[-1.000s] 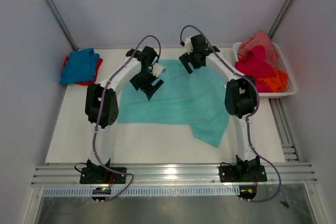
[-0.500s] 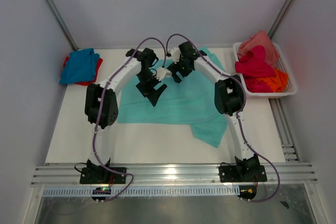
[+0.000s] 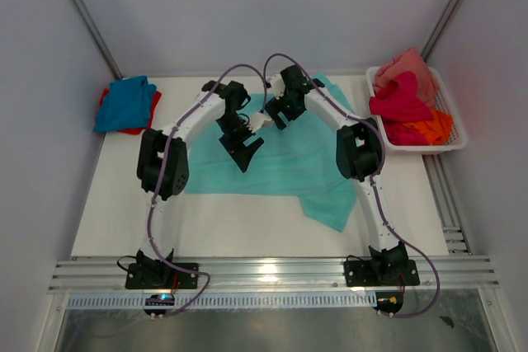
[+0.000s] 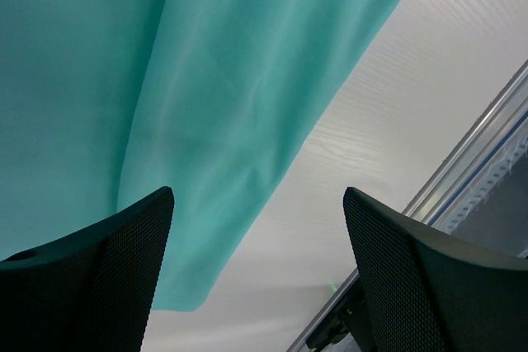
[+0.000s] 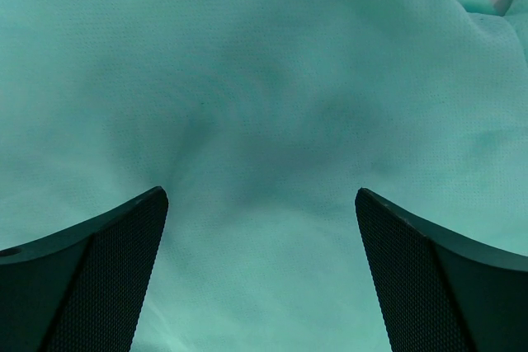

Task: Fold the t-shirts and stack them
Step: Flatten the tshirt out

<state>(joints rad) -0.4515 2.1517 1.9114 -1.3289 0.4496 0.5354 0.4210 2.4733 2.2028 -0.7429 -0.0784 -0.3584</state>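
Teal shirt [image 3: 280, 166] lies spread flat, just left of the basket [image 3: 429, 151]. My left gripper [image 4: 257, 199] and right gripper [image 5: 260, 199] hover above it, fingers spread, empty; I should pinch one layer at matching edges.

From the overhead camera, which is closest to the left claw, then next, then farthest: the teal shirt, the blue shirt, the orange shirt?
1. teal shirt, directly beneath the left gripper.
2. blue shirt, far left corner.
3. orange shirt, in the basket at right.
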